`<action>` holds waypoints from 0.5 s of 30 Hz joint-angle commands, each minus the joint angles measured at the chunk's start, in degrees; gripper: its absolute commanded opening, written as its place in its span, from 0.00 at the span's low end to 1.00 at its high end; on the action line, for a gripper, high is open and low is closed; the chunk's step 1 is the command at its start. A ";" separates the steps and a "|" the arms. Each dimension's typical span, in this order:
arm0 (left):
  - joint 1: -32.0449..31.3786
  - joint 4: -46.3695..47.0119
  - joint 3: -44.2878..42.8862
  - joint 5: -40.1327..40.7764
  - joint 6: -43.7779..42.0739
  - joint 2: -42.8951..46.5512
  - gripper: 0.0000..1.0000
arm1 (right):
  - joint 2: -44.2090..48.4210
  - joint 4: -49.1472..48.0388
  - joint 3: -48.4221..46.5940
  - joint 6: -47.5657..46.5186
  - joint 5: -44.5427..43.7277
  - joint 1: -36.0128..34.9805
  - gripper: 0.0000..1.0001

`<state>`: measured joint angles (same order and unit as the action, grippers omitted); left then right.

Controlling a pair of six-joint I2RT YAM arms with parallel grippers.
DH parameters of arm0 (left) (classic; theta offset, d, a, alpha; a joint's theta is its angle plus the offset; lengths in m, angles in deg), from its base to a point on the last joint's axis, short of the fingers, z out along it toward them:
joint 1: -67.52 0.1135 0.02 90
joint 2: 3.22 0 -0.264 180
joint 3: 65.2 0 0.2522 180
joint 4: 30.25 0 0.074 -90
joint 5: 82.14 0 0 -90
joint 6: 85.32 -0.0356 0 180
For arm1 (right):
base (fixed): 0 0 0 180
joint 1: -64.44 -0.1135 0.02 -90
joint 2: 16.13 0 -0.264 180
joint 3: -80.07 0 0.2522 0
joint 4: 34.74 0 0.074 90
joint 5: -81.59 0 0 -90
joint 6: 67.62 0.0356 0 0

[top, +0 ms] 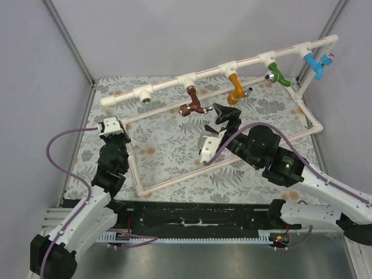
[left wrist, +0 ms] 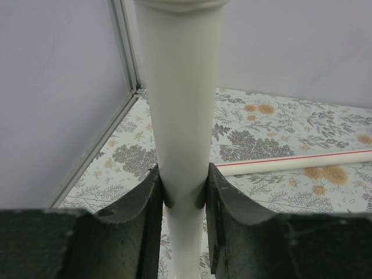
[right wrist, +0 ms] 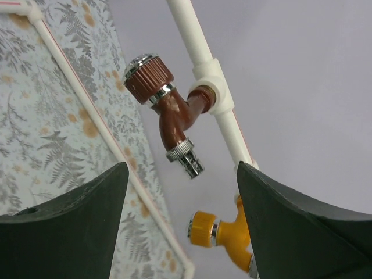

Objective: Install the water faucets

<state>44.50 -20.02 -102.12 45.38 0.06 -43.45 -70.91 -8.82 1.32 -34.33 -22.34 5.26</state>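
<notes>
Left to right. The left gripper is clamping narrowly on the upright white pipe at the left corner of the pipe frame, both fingers pressing on its sides. Along the raised top rail, a tee fitting is turning its round port toward the arms. The next fitting is holding the reddish-brown faucet, which is seated in its socket with the silvery spout end pointing to the right and the ribbed knob pointing away from the rail. The orange-yellow faucet is sitting in the fitting after it. The right gripper is hovering near these two with its jaws standing wide and gripping nothing; in the wrist view the reddish-brown faucet is showing between them, apart from both. Farther right, the green tap and the light blue tap are occupying the last two fittings. The frame is standing on the flower-patterned table.
</notes>
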 commanded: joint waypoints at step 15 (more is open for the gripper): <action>-1.76 -0.35 0.13 -3.50 -1.71 -0.38 0.02 | -17.89 -30.26 1.54 -35.22 -8.04 -0.85 0.73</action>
<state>44.50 -20.02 -102.12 45.38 0.06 -43.45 -85.67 -30.04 4.68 -62.61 -27.30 3.93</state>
